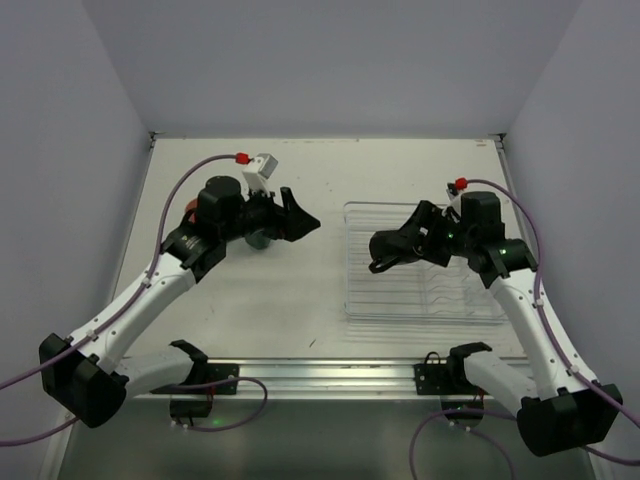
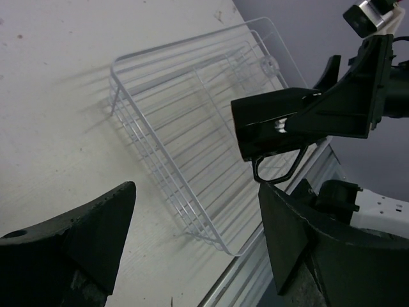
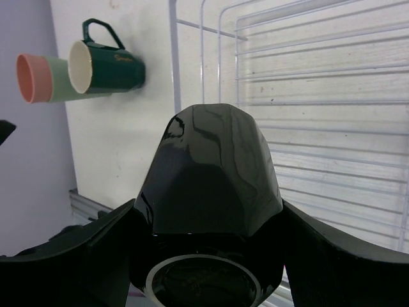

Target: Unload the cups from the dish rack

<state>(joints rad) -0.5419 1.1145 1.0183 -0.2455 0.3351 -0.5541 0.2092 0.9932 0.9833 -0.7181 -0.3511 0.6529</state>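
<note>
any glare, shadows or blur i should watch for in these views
Right wrist: glare streaks on the glossy black mug filling the foreground. Left wrist: its own fingers are dark and soft, and the dish rack casts striped shadows on the table. Top external: even light, the rack looks faint.

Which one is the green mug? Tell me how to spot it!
Find the rack on the table. Beside it are three cups in a row. The mug is nearest the rack: dark green with a handle, unlike the pale green cup and pink cup.
</note>
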